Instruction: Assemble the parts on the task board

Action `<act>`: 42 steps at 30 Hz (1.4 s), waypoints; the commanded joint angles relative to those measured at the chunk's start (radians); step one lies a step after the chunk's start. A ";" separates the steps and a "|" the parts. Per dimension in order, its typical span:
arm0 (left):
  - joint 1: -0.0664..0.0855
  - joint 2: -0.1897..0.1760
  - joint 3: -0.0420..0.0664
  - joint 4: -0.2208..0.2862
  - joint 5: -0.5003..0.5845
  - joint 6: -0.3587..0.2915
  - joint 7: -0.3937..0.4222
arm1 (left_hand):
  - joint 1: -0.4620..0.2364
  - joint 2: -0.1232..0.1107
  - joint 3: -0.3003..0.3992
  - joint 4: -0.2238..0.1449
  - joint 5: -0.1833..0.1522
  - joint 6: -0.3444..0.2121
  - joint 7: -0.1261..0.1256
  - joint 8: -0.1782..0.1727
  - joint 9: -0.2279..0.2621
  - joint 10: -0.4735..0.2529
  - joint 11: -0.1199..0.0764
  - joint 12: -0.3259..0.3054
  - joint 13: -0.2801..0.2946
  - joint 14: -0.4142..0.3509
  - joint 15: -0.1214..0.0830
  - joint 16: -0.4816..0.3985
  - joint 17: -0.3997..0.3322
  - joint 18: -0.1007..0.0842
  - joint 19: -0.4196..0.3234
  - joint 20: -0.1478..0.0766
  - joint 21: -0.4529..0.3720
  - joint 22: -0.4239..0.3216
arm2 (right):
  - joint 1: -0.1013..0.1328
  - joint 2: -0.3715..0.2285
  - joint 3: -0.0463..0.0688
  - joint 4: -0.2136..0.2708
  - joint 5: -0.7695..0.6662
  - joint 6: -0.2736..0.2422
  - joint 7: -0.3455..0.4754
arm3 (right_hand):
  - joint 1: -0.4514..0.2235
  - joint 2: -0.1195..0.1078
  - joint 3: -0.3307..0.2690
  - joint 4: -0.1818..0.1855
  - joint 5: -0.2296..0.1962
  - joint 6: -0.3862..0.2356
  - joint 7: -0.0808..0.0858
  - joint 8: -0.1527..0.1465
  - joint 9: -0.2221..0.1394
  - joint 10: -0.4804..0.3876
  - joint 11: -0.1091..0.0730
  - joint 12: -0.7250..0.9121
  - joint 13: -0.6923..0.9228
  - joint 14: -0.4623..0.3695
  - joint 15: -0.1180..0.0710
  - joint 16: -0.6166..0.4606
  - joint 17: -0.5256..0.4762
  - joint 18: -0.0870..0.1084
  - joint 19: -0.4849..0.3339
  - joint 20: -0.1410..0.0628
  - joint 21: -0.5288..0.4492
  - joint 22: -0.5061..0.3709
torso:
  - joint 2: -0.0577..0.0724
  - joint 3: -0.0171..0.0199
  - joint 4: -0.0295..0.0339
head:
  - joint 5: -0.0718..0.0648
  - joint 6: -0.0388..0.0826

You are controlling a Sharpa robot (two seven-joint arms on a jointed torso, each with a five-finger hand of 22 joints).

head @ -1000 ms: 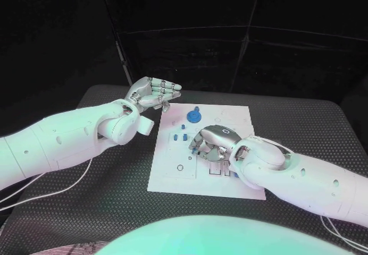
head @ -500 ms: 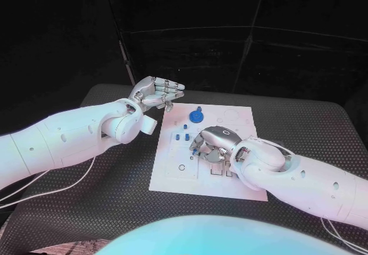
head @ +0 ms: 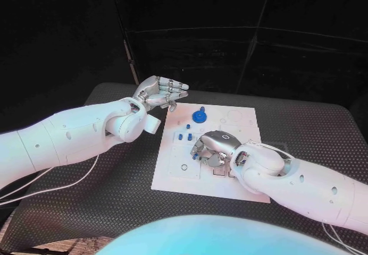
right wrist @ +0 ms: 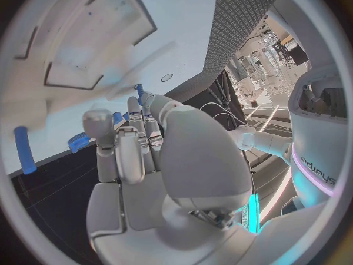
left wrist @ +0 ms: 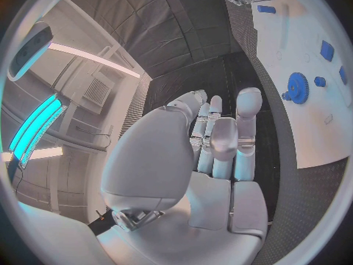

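The task board lies lengthwise away from the robot; right hand curled over small blue parts, grip unclear.

Task board lies mid-table. Gear part sits near the board's far edge, small parts just before it. Right hand is over the board's middle. Left hand is raised off the board's far left corner, apart from it.
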 commanded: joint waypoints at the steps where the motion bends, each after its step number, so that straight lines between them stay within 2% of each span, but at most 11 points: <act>1: 0.001 0.002 0.001 0.001 0.005 0.012 0.008 | -0.010 0.002 0.003 0.001 -0.005 -0.002 0.006 -0.006 -0.001 -0.003 0.002 -0.005 0.000 -0.007 -0.003 -0.006 -0.001 0.009 -0.009 0.002 -0.003 -0.001 | 0.001 0.003 -0.002 -0.002 -0.032 0.021 0.002 | -0.011 0.002 0.006 -0.003 0.005 0.003 0.001 -0.005 0.001 0.003 0.002 -0.004 0.002 0.053 -0.002 0.002 -0.001 -0.010 0.002 0.002 0.003 -0.001 | 0.000 0.0005 0.0004 | 0.002 0.000; 24: 0.002 0.001 0.001 0.003 0.005 0.013 0.007 | -0.010 0.002 0.003 0.001 -0.005 -0.002 0.006 -0.006 -0.001 -0.003 0.002 -0.005 0.000 -0.007 -0.003 -0.006 -0.001 0.009 -0.009 0.002 -0.003 -0.001 | 0.001 0.018 -0.004 -0.020 -0.102 0.018 -0.030 | -0.016 0.003 0.007 -0.004 0.003 0.005 0.001 -0.005 0.001 0.004 0.002 -0.004 0.002 0.053 -0.002 0.002 -0.002 -0.009 0.001 0.003 0.003 -0.002 | 0.001 0.0006 -0.0001 | 0.006 0.000; 42: 0.002 0.001 0.001 0.005 0.005 0.015 0.005 | -0.010 0.002 0.003 0.001 -0.005 -0.002 0.006 -0.006 -0.001 -0.003 0.002 -0.005 0.000 -0.007 -0.003 -0.006 -0.001 0.009 -0.009 0.002 -0.003 -0.001 | 0.001 0.030 -0.004 -0.027 -0.121 0.079 -0.045 | -0.041 -0.006 0.004 -0.007 -0.010 0.006 0.000 -0.006 0.002 0.005 0.001 -0.005 0.003 0.051 -0.002 0.000 -0.007 -0.009 -0.003 0.004 0.001 -0.005 | 0.000 0.0003 -0.0006 | 0.006 0.000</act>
